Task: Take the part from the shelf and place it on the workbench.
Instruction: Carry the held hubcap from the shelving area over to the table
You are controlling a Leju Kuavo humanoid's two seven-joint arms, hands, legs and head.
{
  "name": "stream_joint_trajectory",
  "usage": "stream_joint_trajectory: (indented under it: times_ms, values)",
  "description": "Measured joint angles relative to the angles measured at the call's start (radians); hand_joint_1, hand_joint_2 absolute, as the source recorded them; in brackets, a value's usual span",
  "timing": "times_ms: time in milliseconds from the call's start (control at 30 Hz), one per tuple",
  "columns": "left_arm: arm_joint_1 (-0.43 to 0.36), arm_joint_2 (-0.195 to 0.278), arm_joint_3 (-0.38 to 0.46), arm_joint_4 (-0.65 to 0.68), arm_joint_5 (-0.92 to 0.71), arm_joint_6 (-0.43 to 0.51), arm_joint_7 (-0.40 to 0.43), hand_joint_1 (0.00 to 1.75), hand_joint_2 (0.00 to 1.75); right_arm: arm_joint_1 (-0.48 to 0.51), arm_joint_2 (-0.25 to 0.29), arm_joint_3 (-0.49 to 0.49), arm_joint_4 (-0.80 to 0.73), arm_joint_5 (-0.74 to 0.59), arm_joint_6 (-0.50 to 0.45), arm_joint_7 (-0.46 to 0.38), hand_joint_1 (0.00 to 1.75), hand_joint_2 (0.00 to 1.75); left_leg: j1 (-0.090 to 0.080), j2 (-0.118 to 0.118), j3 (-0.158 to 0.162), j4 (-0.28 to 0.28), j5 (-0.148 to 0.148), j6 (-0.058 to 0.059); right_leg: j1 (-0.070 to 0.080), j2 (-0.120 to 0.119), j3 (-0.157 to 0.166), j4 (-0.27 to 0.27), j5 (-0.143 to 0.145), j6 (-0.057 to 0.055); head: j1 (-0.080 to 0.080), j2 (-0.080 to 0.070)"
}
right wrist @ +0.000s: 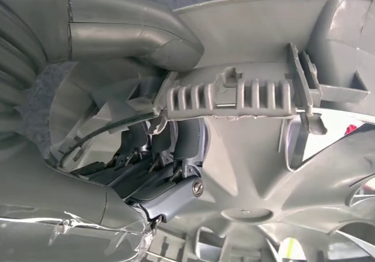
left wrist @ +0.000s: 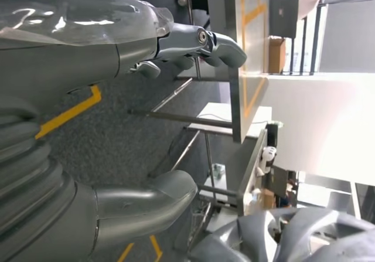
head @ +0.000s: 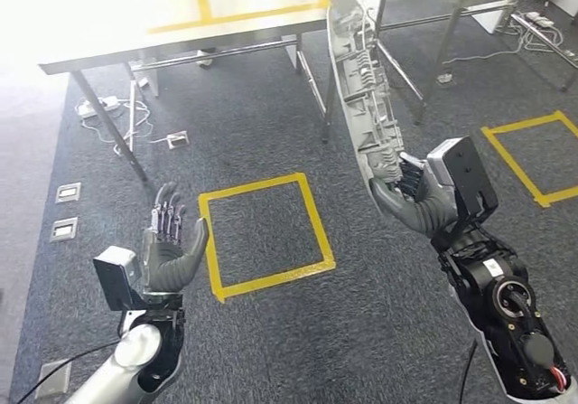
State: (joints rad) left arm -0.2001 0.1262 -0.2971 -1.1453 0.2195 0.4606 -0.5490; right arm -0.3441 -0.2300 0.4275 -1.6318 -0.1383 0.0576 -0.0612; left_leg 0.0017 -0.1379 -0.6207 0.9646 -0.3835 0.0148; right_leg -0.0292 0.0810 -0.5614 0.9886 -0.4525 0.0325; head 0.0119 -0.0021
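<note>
Part, a grey ribbed wheel cover, stands on edge in your right hand, which grips its lower rim, thumb on one face and fingers on the other. You see it raised above the carpet, just in front of the workbench. Your left hand holds nothing, fingers spread, beside a yellow tape square.

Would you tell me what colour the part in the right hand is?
Light grey plastic; the part shows best in the right wrist view, gripped by the right hand.

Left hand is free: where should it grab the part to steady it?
Probably the part's rim opposite the right hand, which already grips the near edge. The part stands on edge, so bring the open left hand in from the robot's left and clamp the thin rim.
</note>
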Motion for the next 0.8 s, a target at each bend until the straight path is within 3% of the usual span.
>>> stream_joint_trajectory:
  times_ms: [67, 100, 167, 233, 300, 333, 367, 400, 467, 500, 567, 633, 667, 733, 800]
  values:
    - [0.003, 0.0, 0.001, -0.002, -0.001, 0.0, 0.001, 0.0, 1.75, -0.001, 0.0, 0.001, 0.0, 0.0, 0.0, 0.0, 1.75, 1.75, 0.002, -0.026, -0.009, -0.002, 0.007, -0.012, 0.0, -0.014, 0.013, -0.012, -0.005, -0.007, 0.0, 0.0]
    - [0.005, 0.001, 0.002, -0.003, 0.0, 0.0, 0.001, 0.0, 1.75, -0.002, 0.0, 0.002, 0.0, 0.0, 0.0, 0.0, 1.75, 1.75, 0.0, -0.019, -0.012, -0.001, 0.006, -0.018, -0.001, -0.028, 0.015, -0.016, -0.003, -0.012, -0.001, 0.0]
    - [0.004, 0.003, 0.003, -0.006, 0.001, -0.001, 0.001, 0.0, 1.75, -0.003, 0.0, 0.002, 0.0, 0.0, 0.0, 0.0, 1.75, 1.75, -0.006, 0.041, -0.042, 0.056, -0.026, -0.029, -0.006, -0.057, 0.02, -0.024, 0.001, -0.022, -0.012, 0.0]
    - [0.002, 0.001, 0.003, -0.008, 0.002, -0.002, 0.0, 0.0, 1.75, -0.004, 0.0, 0.001, 0.0, 0.0, -0.002, 0.0, 1.75, 1.75, -0.003, 0.11, -0.108, 0.187, -0.087, -0.038, -0.004, -0.085, 0.022, -0.026, 0.001, -0.028, -0.024, 0.0]
    - [0.005, -0.003, 0.003, -0.008, 0.002, -0.002, 0.0, 0.0, 1.75, -0.003, 0.0, 0.001, 0.0, 0.0, -0.003, 0.0, 1.75, 1.75, 0.004, 0.129, -0.162, 0.288, -0.113, -0.042, -0.002, -0.112, 0.022, -0.026, -0.001, -0.03, -0.03, 0.0]
    - [0.006, -0.004, 0.003, -0.008, 0.002, -0.002, 0.0, 0.0, 1.75, -0.003, 0.0, 0.001, 0.0, 0.0, -0.004, 0.0, 1.75, 1.75, 0.006, 0.134, -0.163, 0.286, -0.101, -0.043, -0.002, -0.125, 0.024, -0.026, -0.003, -0.029, -0.035, 0.0]
    - [0.006, -0.005, 0.003, -0.009, 0.003, -0.002, 0.0, 0.0, 1.75, -0.003, 0.0, 0.001, 0.0, -0.001, -0.004, 0.001, 1.75, 1.75, 0.007, 0.137, -0.141, 0.241, -0.072, -0.042, -0.002, -0.135, 0.027, -0.026, -0.005, -0.028, -0.04, 0.0]
    - [0.005, -0.006, 0.003, -0.011, 0.004, -0.002, 0.0, 0.0, 1.75, -0.002, 0.0, 0.002, 0.0, -0.004, -0.004, 0.002, 1.75, 1.75, 0.008, 0.143, -0.102, 0.168, -0.037, -0.039, -0.002, -0.143, 0.03, -0.026, -0.008, -0.025, -0.046, 0.0]
    - [0.003, -0.008, 0.003, -0.016, 0.005, -0.002, -0.001, 0.0, 1.75, -0.002, 0.0, 0.001, -0.001, -0.012, -0.004, 0.003, 1.75, 1.75, 0.003, 0.153, -0.029, 0.036, 0.003, -0.03, 0.002, -0.154, 0.034, -0.026, -0.014, -0.016, -0.055, 0.0]
    - [0.003, -0.008, 0.003, -0.018, 0.006, -0.001, -0.001, 0.0, 1.75, -0.003, 0.0, 0.001, -0.001, -0.015, -0.005, 0.004, 1.75, 1.75, 0.0, 0.155, -0.011, 0.005, 0.007, -0.025, 0.004, -0.16, 0.036, -0.027, -0.016, -0.011, -0.056, 0.0]
    - [0.006, -0.007, 0.003, -0.02, 0.007, 0.0, -0.002, 0.0, 1.75, -0.002, 0.0, 0.001, -0.002, -0.017, -0.006, 0.005, 1.75, 1.75, -0.004, 0.15, -0.007, -0.005, 0.002, -0.015, 0.006, -0.167, 0.04, -0.031, -0.017, 0.0, -0.055, 0.0]
    - [0.006, -0.007, 0.003, -0.023, 0.009, 0.001, -0.002, 0.0, 1.75, -0.002, 0.0, 0.001, -0.003, -0.017, -0.008, 0.005, 1.75, 1.75, -0.001, 0.145, 0.001, -0.014, 0.003, -0.004, 0.004, -0.152, 0.037, -0.02, -0.032, 0.009, -0.053, 0.0]
    - [0.005, -0.008, 0.003, -0.025, 0.01, 0.001, -0.002, 0.0, 1.75, -0.002, 0.0, 0.001, -0.003, -0.017, -0.008, 0.006, 1.75, 1.75, 0.002, 0.144, 0.007, -0.019, 0.003, 0.002, 0.002, -0.134, 0.023, 0.012, -0.052, 0.013, -0.049, 0.0]
    - [0.003, -0.013, 0.003, -0.026, 0.012, 0.001, -0.003, 0.0, 1.75, -0.001, -0.001, 0.0, -0.003, -0.017, -0.008, 0.005, 1.75, 1.75, 0.003, 0.141, 0.012, -0.022, 0.001, 0.011, 0.002, -0.096, -0.039, 0.143, -0.114, 0.014, -0.036, 0.0]
    - [0.004, -0.017, 0.003, -0.026, 0.014, 0.0, -0.003, 0.0, 1.75, 0.001, -0.001, 0.0, -0.003, -0.017, -0.009, 0.005, 1.75, 1.75, 0.0, 0.134, 0.014, -0.021, -0.001, 0.016, 0.005, -0.085, -0.105, 0.264, -0.148, 0.014, -0.023, 0.0]
